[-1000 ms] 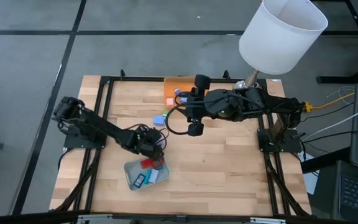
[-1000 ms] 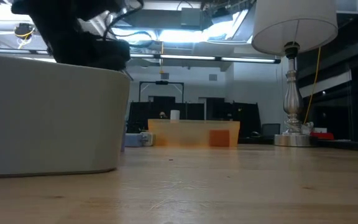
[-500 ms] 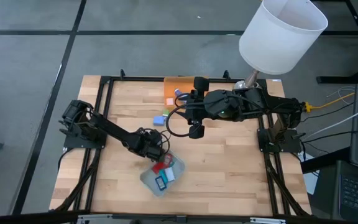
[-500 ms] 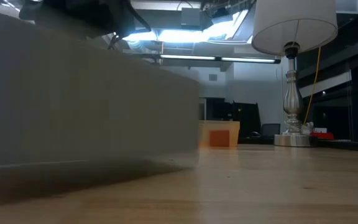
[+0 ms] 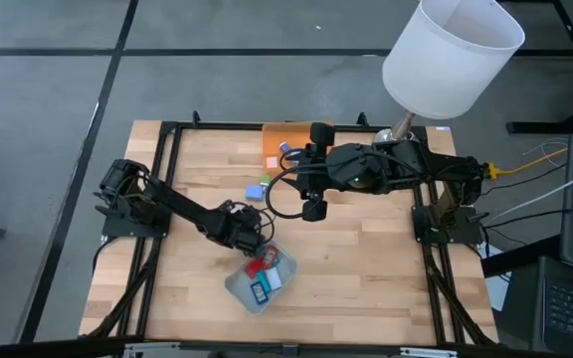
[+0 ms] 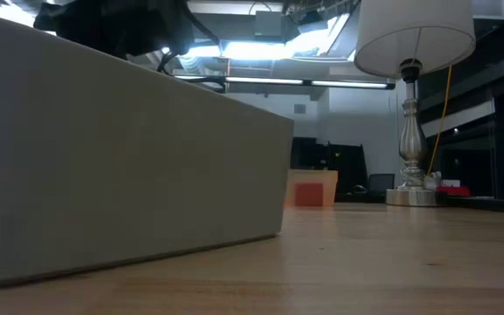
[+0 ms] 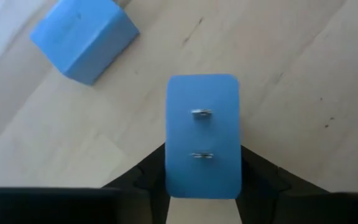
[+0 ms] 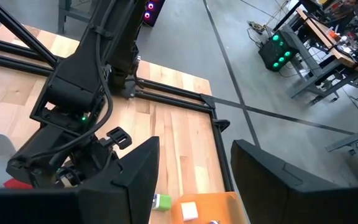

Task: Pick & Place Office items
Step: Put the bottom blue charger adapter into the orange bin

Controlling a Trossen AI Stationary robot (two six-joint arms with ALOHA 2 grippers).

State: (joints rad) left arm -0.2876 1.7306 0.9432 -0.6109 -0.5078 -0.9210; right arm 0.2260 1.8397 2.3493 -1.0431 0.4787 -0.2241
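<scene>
Figure: my left gripper (image 7: pixel 202 186) clenched on a blue flat rectangle (image 7: pixel 202 134), taken low over the desk (image 5: pixel 366 249) just beside the pale grey-green tray (image 5: pixel 288 268), which already carries red and blue pieces. In the left wrist view the rectangle stands between my two dark fingers (image 7: pixel 143 180), only its near end pinched and most of its length projecting forward; a loose blue block (image 7: pixel 82 38) lies on the wood close ahead. My right gripper (image 8: pixel 191 168) waits above the far side of the desk by the translucent orange tray (image 5: pixel 285 137), its jaws parted and holding nothing; further small items, a blue block and a green one, lie on the desk between the two trays. Risks, as I judge them: the hold is on a short margin of a thin, smooth piece, so a quick lift or swing could let it pivot or slip out. The tray sits so near my wrist that a careless turn could catch its rim and push it, spilling or scattering what it holds. A low sweep could also knock the loose block out of easy reach.
</scene>
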